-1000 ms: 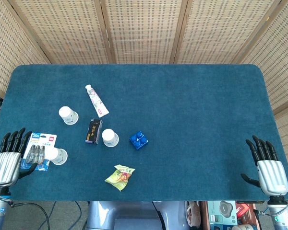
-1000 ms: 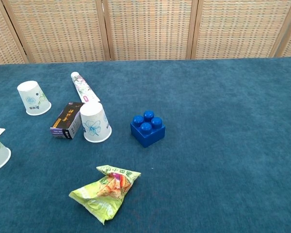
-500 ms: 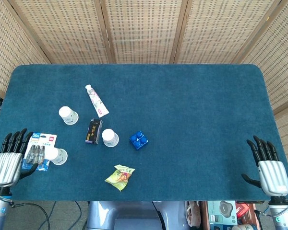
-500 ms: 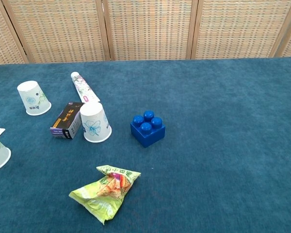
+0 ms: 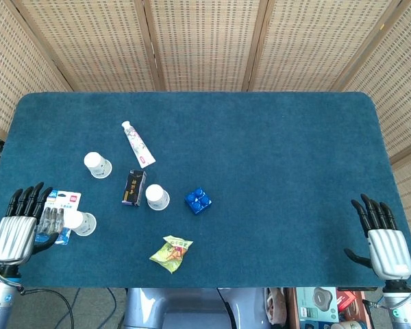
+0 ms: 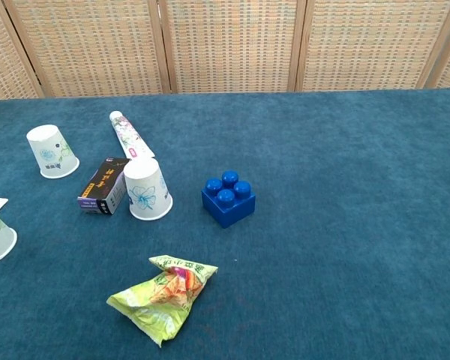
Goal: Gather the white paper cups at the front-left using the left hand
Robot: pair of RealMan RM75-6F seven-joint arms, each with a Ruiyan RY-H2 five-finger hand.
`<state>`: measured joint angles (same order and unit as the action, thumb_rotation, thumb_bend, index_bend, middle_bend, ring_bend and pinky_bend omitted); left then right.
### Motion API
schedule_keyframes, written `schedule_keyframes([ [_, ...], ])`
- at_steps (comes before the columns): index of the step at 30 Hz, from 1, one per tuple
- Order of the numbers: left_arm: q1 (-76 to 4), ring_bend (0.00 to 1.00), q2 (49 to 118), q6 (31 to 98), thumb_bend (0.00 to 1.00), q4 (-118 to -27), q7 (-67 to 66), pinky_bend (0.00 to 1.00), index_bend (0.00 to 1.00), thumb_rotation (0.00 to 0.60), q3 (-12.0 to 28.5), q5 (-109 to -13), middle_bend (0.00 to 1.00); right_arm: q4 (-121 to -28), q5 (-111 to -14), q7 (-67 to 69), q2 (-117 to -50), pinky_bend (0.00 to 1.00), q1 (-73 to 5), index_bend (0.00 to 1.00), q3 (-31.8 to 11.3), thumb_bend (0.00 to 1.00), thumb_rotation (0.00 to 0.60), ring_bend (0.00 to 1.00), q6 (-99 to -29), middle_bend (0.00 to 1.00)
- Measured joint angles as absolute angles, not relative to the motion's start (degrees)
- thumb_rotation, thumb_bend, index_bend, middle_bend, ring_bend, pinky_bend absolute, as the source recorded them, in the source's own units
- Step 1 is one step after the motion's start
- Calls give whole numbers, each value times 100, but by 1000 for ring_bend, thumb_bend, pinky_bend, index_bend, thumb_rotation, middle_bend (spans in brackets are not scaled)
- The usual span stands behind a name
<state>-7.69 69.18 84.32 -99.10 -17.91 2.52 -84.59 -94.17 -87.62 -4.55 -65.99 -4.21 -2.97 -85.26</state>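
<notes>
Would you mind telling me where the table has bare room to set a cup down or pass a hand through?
Bare cloth runs from the blue brick to the right hand, and along the far edge beyond the toothpaste tube. It is crowded on the left: three paper cups, the dark box, the blister pack and the snack packet, near the left hand.

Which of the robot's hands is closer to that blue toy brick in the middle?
The left. The left hand sits at the table's front-left corner, the right hand at the front-right corner, farther from the blue brick, which lies left of centre.
</notes>
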Motion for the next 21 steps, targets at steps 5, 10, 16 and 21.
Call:
schedule_keyframes([
  [5, -1015, 0, 6787, 8090, 230, -10161, -2074, 0, 0, 600, 387, -8330, 0, -9414, -8752, -454, -6610, 0, -450, 0, -307, 145, 600, 0, -8488, 0],
  [10, -1438, 0, 6550, 7456, 229, -10717, -2592, 0, 0, 600, 607, -7915, 0, -9412, -8712, -391, -6593, 0, -455, 0, -321, 144, 600, 0, -8467, 0],
  [16, -2187, 0, 6390, 6588, 229, -11254, -3387, 0, 11, 600, 949, -6868, 0, -9405, -8686, -207, -6544, 0, -453, 0, -341, 144, 600, 0, -8469, 0],
  [21, -2853, 0, 6444, 6258, 230, -11507, -4264, 0, 104, 600, 1189, -5793, 0, -9383, -8657, -89, -6511, 0, -459, 0, -354, 144, 600, 0, -8446, 0],
])
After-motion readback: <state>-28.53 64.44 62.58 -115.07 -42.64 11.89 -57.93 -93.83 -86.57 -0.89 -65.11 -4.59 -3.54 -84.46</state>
